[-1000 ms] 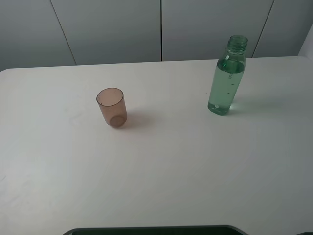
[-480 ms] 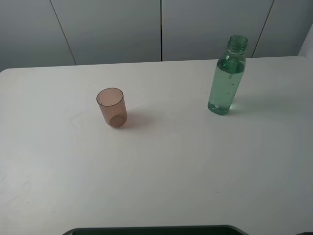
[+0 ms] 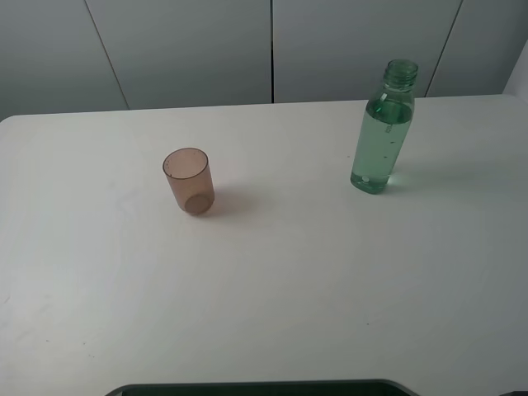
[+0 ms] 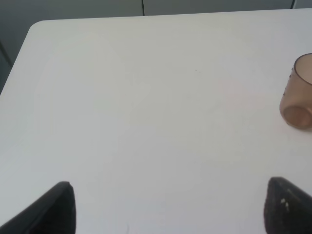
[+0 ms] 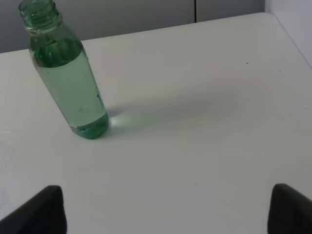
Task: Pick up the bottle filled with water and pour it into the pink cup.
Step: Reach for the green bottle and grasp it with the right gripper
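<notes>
**Waiting on the table: bottle and cup untouched, both claws wide open**

High cam: the bottle [image 3: 384, 136] stands upright on the far right part of the white table [image 3: 289, 280]. It has no cap, and the water comes up to about the shoulder. The pink cup [image 3: 189, 181] stands upright well apart from it, left of the middle, and you can see through to its bottom. A dark strip [image 3: 256, 386] pokes in at the near edge. The frame chops it off, so I can't tell what it is.

Left wrist cam: the left gripper [image 4: 173, 214] only shows as two dark fingertips [image 4: 58, 212] at the picture's edge, with the rest out of frame. They're spread wide with bare table between them and nothing held. The pink cup [image 4: 298, 92] is partly cut off by the frame, well ahead of the tips.

Right wrist cam: same deal for the right gripper [image 5: 165, 214], two dark tips spread wide and gripping nothing. The bottle [image 5: 68, 78] stands well ahead of it, its mouth just about clipped by the frame.
</notes>
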